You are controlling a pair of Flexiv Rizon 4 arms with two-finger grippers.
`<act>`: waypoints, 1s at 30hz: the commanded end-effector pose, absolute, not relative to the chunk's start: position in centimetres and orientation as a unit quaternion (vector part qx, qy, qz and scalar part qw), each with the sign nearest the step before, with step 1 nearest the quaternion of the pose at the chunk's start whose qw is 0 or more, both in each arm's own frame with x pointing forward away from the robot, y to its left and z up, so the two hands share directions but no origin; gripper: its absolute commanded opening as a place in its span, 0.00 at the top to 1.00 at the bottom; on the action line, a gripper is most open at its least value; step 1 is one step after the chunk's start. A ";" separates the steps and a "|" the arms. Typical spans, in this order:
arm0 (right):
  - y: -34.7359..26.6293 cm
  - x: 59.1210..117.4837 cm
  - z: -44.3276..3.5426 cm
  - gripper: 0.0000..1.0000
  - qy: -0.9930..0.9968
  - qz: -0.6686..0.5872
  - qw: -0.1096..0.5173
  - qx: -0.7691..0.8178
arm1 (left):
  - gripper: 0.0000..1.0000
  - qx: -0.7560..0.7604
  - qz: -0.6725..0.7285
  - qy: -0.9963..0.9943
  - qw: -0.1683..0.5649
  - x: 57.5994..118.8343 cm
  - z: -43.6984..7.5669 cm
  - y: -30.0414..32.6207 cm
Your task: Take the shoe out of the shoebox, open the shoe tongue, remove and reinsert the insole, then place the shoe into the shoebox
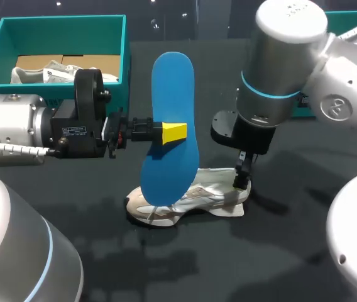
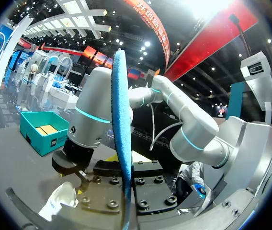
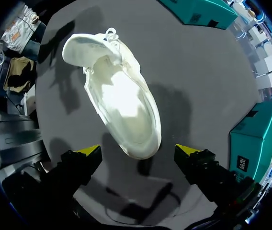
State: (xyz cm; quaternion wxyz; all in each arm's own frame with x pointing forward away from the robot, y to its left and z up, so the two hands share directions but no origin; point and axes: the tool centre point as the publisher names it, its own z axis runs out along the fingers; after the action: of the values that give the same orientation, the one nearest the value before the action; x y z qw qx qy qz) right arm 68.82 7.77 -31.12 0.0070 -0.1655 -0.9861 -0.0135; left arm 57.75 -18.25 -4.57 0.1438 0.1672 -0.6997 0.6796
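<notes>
Holding the blue insole (image 1: 172, 94) upright in our clamped left gripper (image 1: 173, 133) above the white shoe (image 1: 197, 198) on the worktop (image 1: 291, 251), with our right gripper (image 3: 138, 150) spread open over its heel, we judge removal done, with reinsertion and return to the shoebox (image 1: 59, 25) left to do.

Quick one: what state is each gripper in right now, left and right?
Left gripper: shut on the blue insole, held upright.
Right gripper: open, fingers either side of the white shoe at its heel, not touching it.
</notes>
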 end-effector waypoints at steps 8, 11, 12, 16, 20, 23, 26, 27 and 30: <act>8.5 69.0 -30.5 0.00 -0.985 0.038 0.001 -0.166 | 1.00 0.171 0.680 -0.699 0.139 57.4 -4.2 -18.8; 9.2 69.3 -29.9 0.00 -0.987 0.030 -0.012 -0.159 | 1.00 0.171 0.680 -0.699 0.139 57.4 -4.2 -18.8; 9.6 69.4 -29.7 0.00 -0.987 0.030 -0.017 -0.157 | 1.00 0.171 0.680 -0.699 0.139 57.4 -4.2 -18.8; 10.6 70.0 -29.5 0.00 -0.989 0.025 -0.031 -0.143 | 1.00 0.171 0.680 -0.699 0.139 57.4 -4.2 -18.8; 11.5 70.8 -29.7 0.00 -0.991 0.022 -0.034 -0.131 | 1.00 0.171 0.680 -0.699 0.139 57.4 -4.2 -18.8; 12.2 71.3 -30.2 0.00 -0.992 0.021 -0.033 -0.121 | 1.00 0.171 0.680 -0.699 0.139 57.4 -4.2 -18.8; 12.7 72.0 -30.7 0.00 -0.993 0.019 -0.029 -0.114 | 1.00 0.171 0.680 -0.699 0.139 57.4 -4.2 -18.8; 12.9 72.2 -30.8 0.00 -0.993 0.020 -0.027 -0.112 | 1.00 0.171 0.680 -0.699 0.139 57.4 -4.2 -18.8; 13.4 72.6 -31.1 0.00 -0.994 0.019 -0.026 -0.107 | 1.00 0.171 0.680 -0.699 0.139 57.4 -4.2 -18.8</act>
State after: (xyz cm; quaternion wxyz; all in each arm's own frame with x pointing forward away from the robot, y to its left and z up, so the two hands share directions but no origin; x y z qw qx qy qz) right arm 71.88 12.39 -30.23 -0.0314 -0.1078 -0.9936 0.0121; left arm 57.76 -18.21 -4.58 0.1440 0.1671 -0.6998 0.6795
